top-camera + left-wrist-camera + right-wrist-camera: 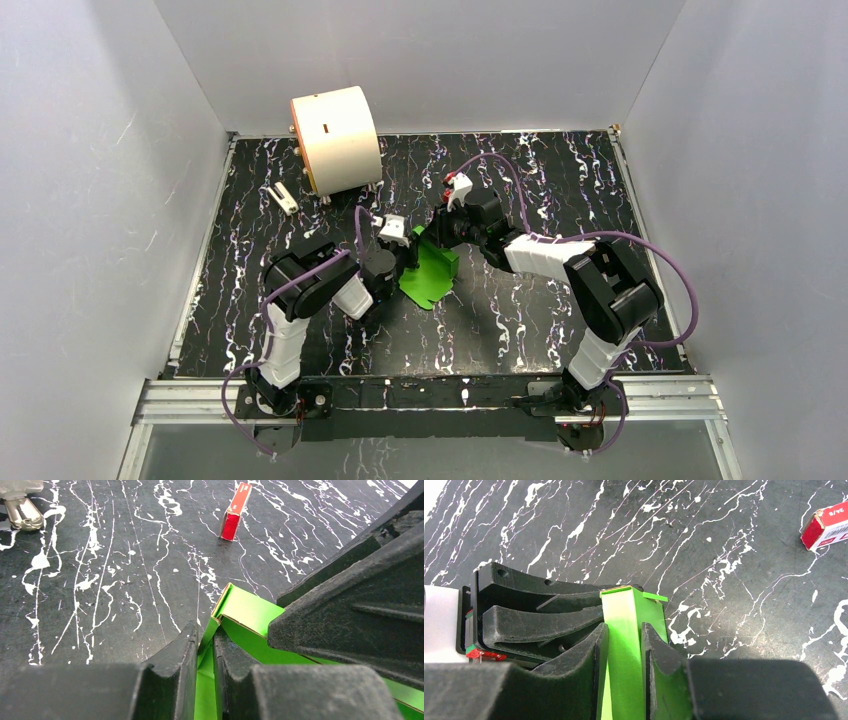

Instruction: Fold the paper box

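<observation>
The paper box is a bright green creased sheet, partly raised, on the black marbled table between both arms. My left gripper is at the box's left edge. In the left wrist view my left gripper is shut on a thin upright green flap of the paper box. My right gripper comes in from the far right side. In the right wrist view my right gripper is shut on a folded green wall of the box. The two grippers nearly touch each other.
A large cream cylinder lies at the back left, a small white clip-like piece beside it. A small red block lies on the table beyond the box, also in the right wrist view as the red block. White walls enclose the table.
</observation>
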{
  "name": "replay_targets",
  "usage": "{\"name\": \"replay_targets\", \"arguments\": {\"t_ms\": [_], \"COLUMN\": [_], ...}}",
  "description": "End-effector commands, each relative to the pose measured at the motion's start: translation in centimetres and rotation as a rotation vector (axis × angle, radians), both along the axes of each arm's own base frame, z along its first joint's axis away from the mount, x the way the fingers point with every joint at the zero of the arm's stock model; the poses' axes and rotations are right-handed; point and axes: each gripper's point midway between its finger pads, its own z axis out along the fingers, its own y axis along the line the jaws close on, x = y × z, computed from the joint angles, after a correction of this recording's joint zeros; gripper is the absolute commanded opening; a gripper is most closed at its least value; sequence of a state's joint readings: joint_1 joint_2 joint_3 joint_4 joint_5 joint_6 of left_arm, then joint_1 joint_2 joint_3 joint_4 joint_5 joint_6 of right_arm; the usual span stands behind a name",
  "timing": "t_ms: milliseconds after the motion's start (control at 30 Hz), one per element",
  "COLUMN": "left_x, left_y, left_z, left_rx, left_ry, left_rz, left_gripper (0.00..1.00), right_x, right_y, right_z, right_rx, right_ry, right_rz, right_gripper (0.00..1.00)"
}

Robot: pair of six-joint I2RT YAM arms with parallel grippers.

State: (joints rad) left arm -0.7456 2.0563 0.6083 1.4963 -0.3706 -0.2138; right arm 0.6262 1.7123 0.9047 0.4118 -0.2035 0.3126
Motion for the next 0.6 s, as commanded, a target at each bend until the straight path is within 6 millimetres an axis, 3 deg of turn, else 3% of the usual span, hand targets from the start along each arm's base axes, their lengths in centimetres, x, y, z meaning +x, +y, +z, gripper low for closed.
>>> {"name": "replay_targets", "arguments": {"t_ms": [0,100,267,567], "left_x": [2.5,2.6,2.1,-0.7], "left_y": [5.6,5.9,4.1,3.9], "left_z": [4.0,3.5,4.1,5.8], "left_rx": [-0.036,-0.013,0.000,-0.037], "left_ry": [-0.138,-0.122,-0.138,-0.142], "left_rz": [0.291,0.313,0.194,0.075], "left_gripper": [0.05,0.09,0.28,0.42], "right_x": [-1.8,-1.8,-1.8,-0.8], "right_y": [-1.4,-1.3,-1.1,-0.9], "right_z": [-3.6,-3.6,-3.3,-2.2], "right_rx": [-0.096,-0.092,-0.077,-0.069], "right_ry": [0.109,0.110,0.108,0.071], "right_rz": [0.004,0.006,0.014,-0.004], "right_gripper": [0.31,0.31,0.31,0.31]}}
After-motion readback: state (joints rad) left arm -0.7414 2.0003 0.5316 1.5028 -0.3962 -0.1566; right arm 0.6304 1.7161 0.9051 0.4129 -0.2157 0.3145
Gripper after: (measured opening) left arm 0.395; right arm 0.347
